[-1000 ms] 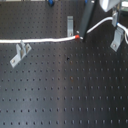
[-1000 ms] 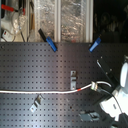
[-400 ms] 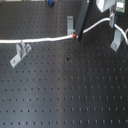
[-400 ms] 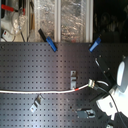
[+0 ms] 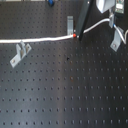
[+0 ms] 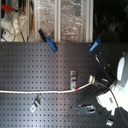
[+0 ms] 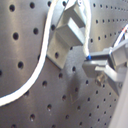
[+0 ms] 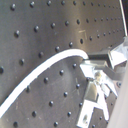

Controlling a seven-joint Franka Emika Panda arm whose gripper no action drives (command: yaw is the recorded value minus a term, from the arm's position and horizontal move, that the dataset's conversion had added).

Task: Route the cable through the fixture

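Note:
The white cable (image 5: 35,39) runs from the first exterior view's left edge to its red-orange band (image 5: 74,36), then rises to my gripper (image 5: 110,21) at the top right. The gripper is shut on the cable. A metal fixture bracket (image 5: 70,23) stands just behind the band. In the second exterior view the cable (image 6: 40,92) reaches the band (image 6: 75,88) below a bracket (image 6: 73,76), then climbs to the gripper (image 6: 94,78). The first wrist view shows the cable (image 7: 42,65) curving past a bracket (image 7: 67,35). The second wrist view shows the cable (image 8: 45,70) at the fingers (image 8: 92,65).
More brackets stand on the black perforated board: one at the first exterior view's left (image 5: 20,52) and one at its right (image 5: 116,42). In the second exterior view there are two blue clamps (image 6: 50,43) (image 6: 95,45) at the back, a bracket (image 6: 36,103), and the white arm (image 6: 122,75).
The red-orange band has slid a little toward the left in both exterior views. The gripper has shifted slightly with a middle part of the cable still in it.

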